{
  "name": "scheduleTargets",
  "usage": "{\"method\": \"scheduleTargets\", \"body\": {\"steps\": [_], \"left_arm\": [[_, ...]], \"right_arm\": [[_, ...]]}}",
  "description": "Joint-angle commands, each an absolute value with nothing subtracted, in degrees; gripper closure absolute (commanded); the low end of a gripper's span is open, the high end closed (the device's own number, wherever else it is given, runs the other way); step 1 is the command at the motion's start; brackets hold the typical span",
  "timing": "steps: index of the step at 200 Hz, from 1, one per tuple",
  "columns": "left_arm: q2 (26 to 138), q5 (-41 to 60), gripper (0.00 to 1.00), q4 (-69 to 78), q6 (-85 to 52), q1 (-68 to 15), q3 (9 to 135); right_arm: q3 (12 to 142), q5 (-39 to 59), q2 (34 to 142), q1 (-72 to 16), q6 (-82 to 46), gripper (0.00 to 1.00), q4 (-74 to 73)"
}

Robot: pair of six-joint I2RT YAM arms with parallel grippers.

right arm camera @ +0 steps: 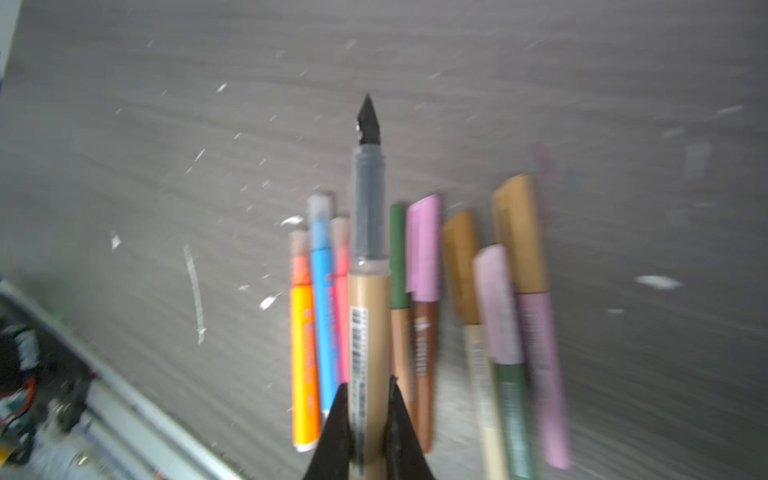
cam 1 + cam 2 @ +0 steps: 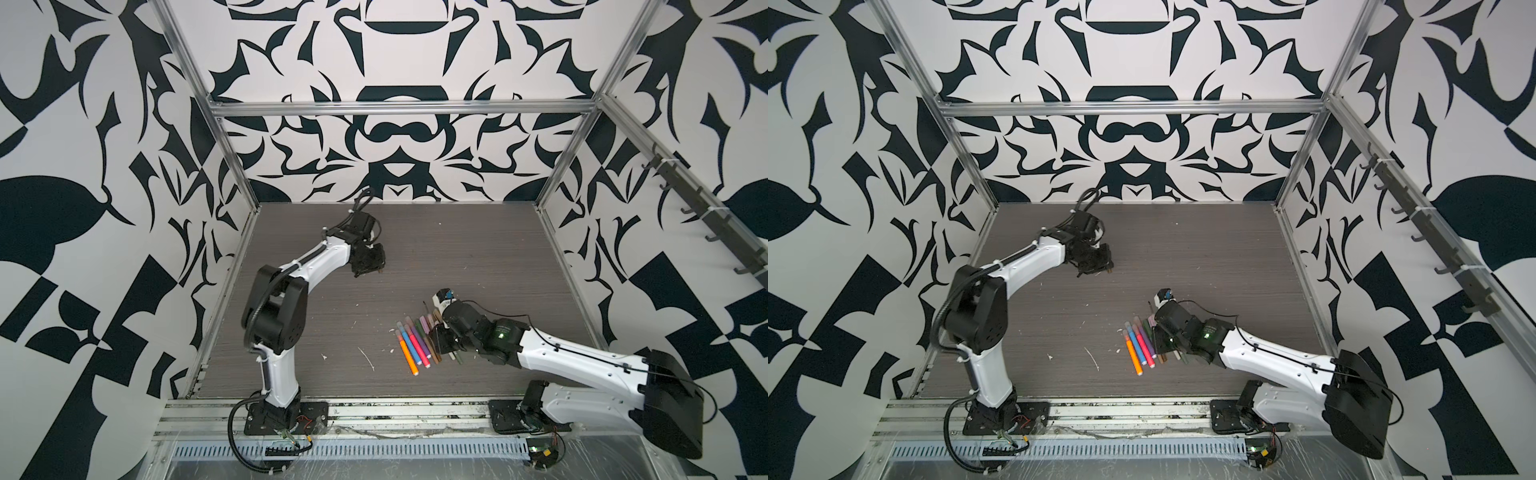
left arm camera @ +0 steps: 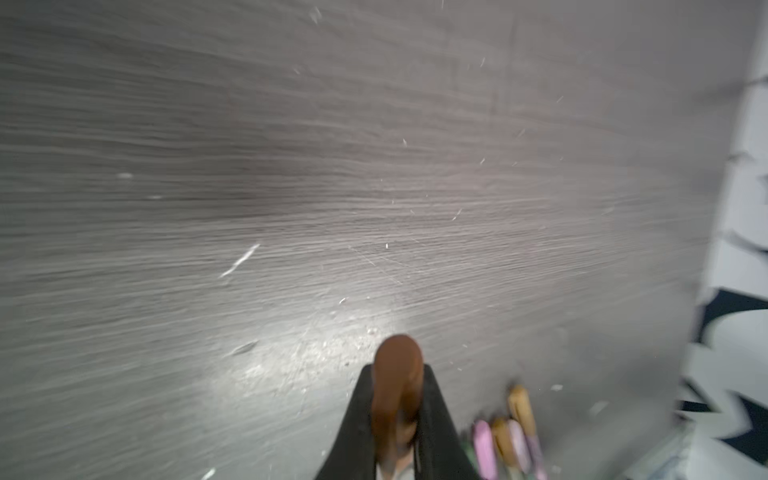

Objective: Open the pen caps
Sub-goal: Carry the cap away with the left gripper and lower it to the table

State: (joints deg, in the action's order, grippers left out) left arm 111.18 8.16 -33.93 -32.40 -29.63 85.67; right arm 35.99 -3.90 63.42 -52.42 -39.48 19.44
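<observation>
A dark wood-grain table. The right gripper pinches a tan pen by its barrel, with its jaws pressed against either side. It holds the pen just above the row of pens at the near right of the table. The pen's black tip is bare, so this one is already uncapped.

The left gripper sits well apart, towards the far left, closed on a brown cap — likely held clear so that cap and pen stay separate. Blurred pink and tan stubs lie well away from it, in the row of pens. They are probably caps, though I cannot be sure.

Under the held pen, several pens have caps on — a pink cap and a tan cap among them. White flecks litter the table. Nothing blocks either arm, and the open table around the row leaves plenty of room to set the pen down.
</observation>
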Motion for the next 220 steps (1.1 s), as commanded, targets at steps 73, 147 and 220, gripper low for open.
{"method": "scheduleTargets", "body": {"steps": [73, 147, 220], "left_arm": [[128.1, -3.8, 1.00, -52.3, -30.9, -35.3, 104.8], [132.6, -4.7, 0.95, -54.2, -32.1, -35.3, 108.7], [132.9, -3.5, 0.68, -53.8, -32.4, -35.2, 108.5]], "right_arm": [[29.9, -7.3, 53.2, -46.8, -39.0, 1.00, 21.5], [29.3, -6.0, 53.0, -46.1, -38.4, 1.00, 20.8], [29.2, -5.5, 53.2, -45.7, -38.4, 1.00, 20.5]]}}
